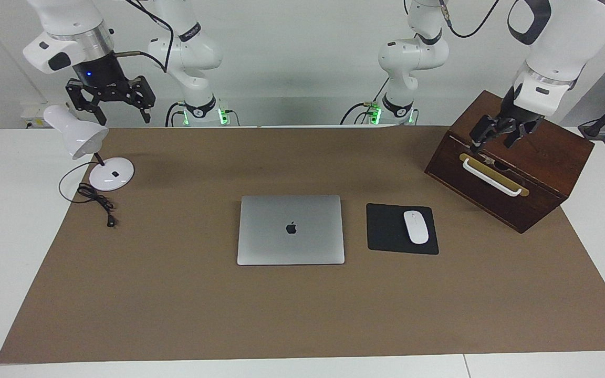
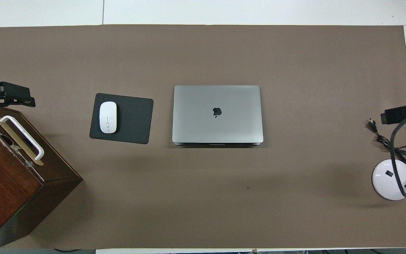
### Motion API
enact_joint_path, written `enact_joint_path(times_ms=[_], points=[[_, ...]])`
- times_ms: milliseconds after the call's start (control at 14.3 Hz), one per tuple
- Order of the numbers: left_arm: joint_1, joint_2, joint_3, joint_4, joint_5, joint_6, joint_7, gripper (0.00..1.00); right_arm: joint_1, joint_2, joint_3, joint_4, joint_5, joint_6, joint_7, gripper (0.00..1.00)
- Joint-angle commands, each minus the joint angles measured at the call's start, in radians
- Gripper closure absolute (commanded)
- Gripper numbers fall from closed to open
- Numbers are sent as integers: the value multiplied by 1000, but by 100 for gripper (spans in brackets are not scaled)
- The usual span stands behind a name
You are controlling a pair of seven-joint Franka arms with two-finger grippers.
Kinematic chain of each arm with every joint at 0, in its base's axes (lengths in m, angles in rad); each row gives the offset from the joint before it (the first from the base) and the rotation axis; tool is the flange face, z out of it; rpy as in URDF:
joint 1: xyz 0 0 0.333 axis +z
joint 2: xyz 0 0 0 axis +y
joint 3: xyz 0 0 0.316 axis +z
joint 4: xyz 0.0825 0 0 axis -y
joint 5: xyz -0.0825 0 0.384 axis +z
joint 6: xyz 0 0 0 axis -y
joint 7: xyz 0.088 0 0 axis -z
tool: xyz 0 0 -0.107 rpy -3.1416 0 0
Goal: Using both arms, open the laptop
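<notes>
Plainly, the laptop (image 1: 291, 230) bears an apple logo.

The laptop (image 1: 291, 230) is thin and silver-grey with a small apple mark on top. It lies flat and looks fully shut, in the middle of the brown mat (image 1: 176, 294).

We see a white mouse (image 1: 416, 227) resting on a black mousepad (image 1: 386, 231) atop the brown table mat (image 1: 302, 310). Toward one end we find a dark wooden box (image 1: 549, 173) with a white handle (image 1: 491, 177); at the other, a white desk lamp (image 1: 76, 137), its black cord (image 1: 95, 202) coiled nearby.
</notes>
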Motion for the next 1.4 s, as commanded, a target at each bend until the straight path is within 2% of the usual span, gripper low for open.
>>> enact_joint_path(times_ms=[0, 559, 628, 768, 838, 1117, 1327], points=[[9, 4, -6, 10, 12, -2, -10, 0, 4, -22, -11, -25, 25, 4, -16, 0], [11, 4, -9, 9, 6, 15, -48, 0, 2, -23, -9, -28, 25, 8, -15, 0], [12, 2, -12, 7, 7, 16, -59, 19, 2, -23, -9, -28, 25, 8, -15, 0], [11, 1, -20, 0, 7, 12, -64, 90, 0, -23, -9, -28, 25, 10, -13, 0], [11, -2, -23, -6, 7, 12, -68, 100, 0, -23, -9, -28, 25, 11, -13, 0], [-4, -36, -26, -65, -23, 28, -249, 100, 0, -23, -9, -28, 25, 11, -13, 0], [-12, -107, -26, -235, -169, 181, -471, 100, -1, -23, -9, -27, 25, 17, -10, 0]])
